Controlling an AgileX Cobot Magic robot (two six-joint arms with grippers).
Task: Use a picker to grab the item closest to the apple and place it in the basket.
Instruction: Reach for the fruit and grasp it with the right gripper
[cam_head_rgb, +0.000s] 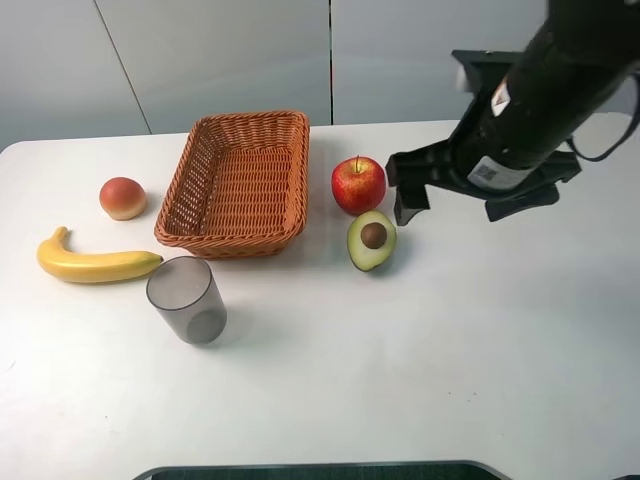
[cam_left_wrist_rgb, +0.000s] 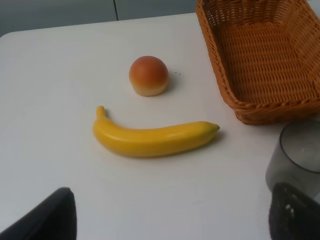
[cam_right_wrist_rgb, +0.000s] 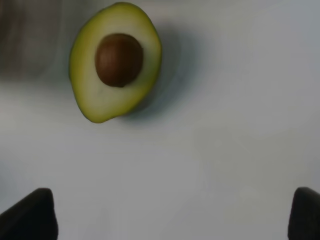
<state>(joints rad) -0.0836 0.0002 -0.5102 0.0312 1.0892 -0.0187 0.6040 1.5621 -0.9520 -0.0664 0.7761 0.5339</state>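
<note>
Black right gripper (cam_right_wrist_rgb: 170, 210), jaws spread and empty, hovers near the green avocado half (cam_head_rgb: 372, 240) just beside the red apple (cam_head_rgb: 358, 184): approach step; next, straddle and close.

Bright, even light falls on the white table (cam_head_rgb: 480, 360), with no harsh glare. Shadows are soft, pooling just beside the avocado (cam_head_rgb: 371, 240) and the cup (cam_head_rgb: 186, 298). The right wrist view runs hazy, avocado edges soft. In the left wrist view the near gripper fingers blur and the banana (cam_left_wrist_rgb: 150, 137) stays crisp.
</note>
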